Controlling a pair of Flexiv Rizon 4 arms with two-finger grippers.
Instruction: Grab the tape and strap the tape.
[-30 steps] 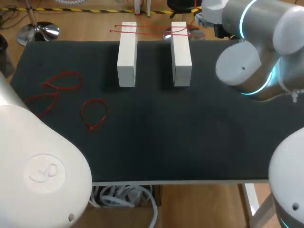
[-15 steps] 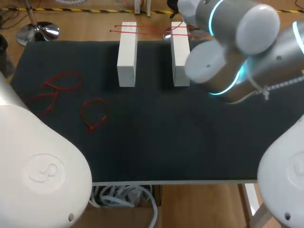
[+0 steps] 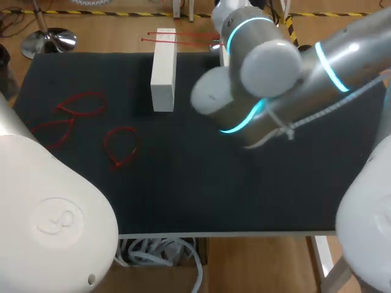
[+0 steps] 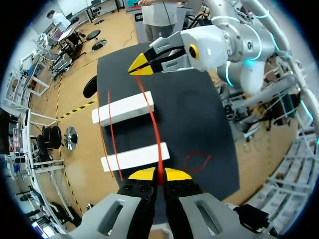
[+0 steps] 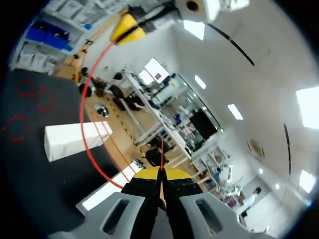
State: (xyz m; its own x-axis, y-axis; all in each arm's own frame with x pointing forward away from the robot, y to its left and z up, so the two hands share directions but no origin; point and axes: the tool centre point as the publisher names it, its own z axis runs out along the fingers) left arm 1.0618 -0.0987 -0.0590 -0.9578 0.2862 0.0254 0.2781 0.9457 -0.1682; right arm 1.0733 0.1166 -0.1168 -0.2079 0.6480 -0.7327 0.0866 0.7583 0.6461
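A long red tape (image 4: 152, 119) is stretched between my two grippers. In the left wrist view my left gripper (image 4: 159, 174) is shut on one end, and my right gripper (image 4: 143, 63) pinches the other end above the black table. The tape crosses over two white blocks (image 4: 123, 108) (image 4: 134, 156). In the right wrist view my right gripper (image 5: 160, 174) is shut on the tape (image 5: 82, 117), which arcs away to the left gripper (image 5: 127, 25). In the head view my right arm (image 3: 256, 73) covers the right block; the left block (image 3: 163, 67) shows.
Two more red tapes lie across both blocks. Closed red loops (image 3: 79, 107) (image 3: 120, 145) lie on the left part of the black table (image 3: 183, 189). My left arm's white housing (image 3: 55, 213) fills the near left corner.
My right arm has swung left across the table and now hides the right white block. The loops and the left block have not moved.
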